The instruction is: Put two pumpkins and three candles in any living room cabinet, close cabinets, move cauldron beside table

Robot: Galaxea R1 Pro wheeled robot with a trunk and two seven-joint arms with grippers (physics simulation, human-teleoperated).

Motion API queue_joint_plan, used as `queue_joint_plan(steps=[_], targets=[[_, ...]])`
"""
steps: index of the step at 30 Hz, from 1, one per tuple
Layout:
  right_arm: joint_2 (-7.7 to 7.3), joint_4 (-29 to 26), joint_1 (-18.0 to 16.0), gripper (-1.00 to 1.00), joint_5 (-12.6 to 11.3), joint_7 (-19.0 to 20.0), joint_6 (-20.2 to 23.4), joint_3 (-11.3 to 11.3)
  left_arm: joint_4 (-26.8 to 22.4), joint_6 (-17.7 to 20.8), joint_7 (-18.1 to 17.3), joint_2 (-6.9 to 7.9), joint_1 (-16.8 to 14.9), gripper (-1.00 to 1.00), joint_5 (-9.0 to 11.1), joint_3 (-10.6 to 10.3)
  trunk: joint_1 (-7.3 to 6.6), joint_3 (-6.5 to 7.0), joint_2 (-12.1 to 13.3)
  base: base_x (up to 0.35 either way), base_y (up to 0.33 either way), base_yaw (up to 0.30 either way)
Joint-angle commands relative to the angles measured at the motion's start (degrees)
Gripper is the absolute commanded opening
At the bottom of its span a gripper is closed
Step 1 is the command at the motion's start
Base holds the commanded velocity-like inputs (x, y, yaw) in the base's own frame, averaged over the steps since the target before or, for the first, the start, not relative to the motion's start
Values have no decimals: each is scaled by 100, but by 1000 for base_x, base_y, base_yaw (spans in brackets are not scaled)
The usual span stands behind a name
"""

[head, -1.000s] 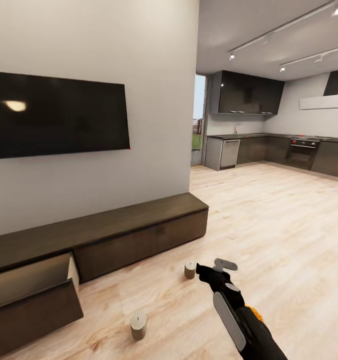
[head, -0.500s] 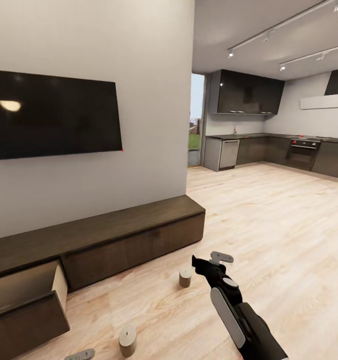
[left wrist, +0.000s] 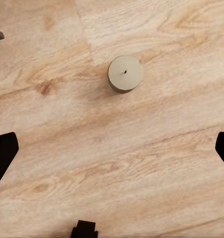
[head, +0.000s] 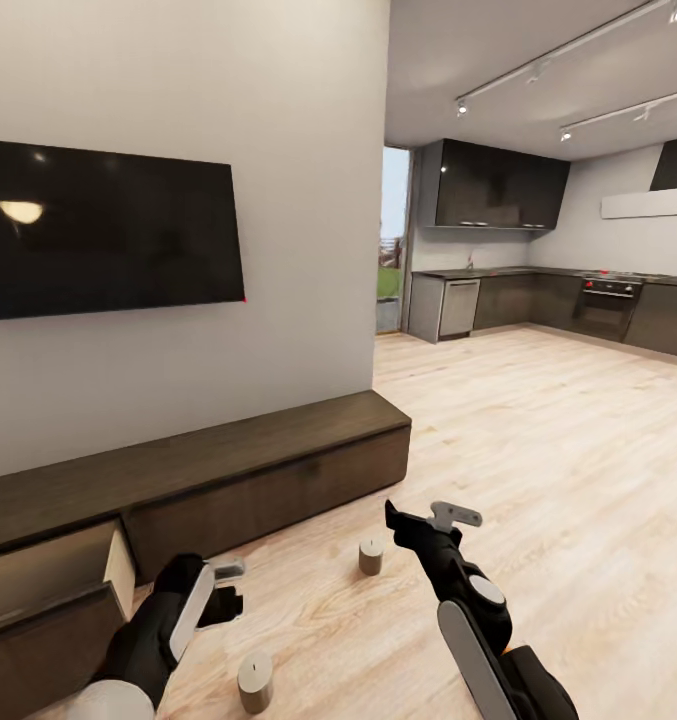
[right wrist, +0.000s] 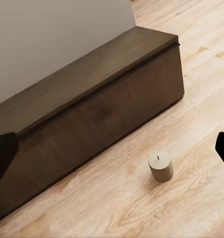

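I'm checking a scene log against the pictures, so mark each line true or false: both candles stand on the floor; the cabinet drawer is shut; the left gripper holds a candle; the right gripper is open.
1. Two candles stand upright on the floor. True.
2. The cabinet drawer is shut. False: it is pulled open.
3. The left gripper holds a candle. False: it is open and empty.
4. The right gripper is open. True.
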Motion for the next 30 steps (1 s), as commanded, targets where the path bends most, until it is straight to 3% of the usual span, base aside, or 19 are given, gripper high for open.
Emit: queue_joint_plan(steps=[1, 6, 9, 17, 23, 27, 30], targets=[[-5, -25, 5, 100, -47, -46, 15, 8, 479, 29, 119, -31, -380, 100, 59, 16, -1, -7, -3, 0, 0, 0], [-8, -55, 14, 100, -57, -44, 16, 8, 1684, 40, 186, -75, -1401, 100, 62, 17, -1, -7, -3, 0, 0, 0], [-9, -109, 15, 100, -74, -44, 16, 8, 1923, 27, 187, -83, -1672, 100, 76, 37, -1, -7, -3, 0, 0, 0], [-25, -160, 23, 100, -75, -39, 16, -3, 1977, -5, 195, -81, -1742, 100, 80, 48, -1, -7, -3, 0, 0, 0], [19, -160, -29, 100, -158, -21, 22, -198, 1978, -55, 205, -80, -1745, 100, 62, 28, 131, -115, -244, 0, 0, 0], [-3, -151, -61, 100, -748, -14, 16, -423, 1988, -92, 206, -78, -1744, 100, 53, 28, 219, -186, -404, 0, 0, 0], [-33, -157, -69, 100, -1047, -15, 27, -280, 2020, -236, 202, -58, -1745, 100, 43, 32, 285, -240, -525, 0, 0, 0]])
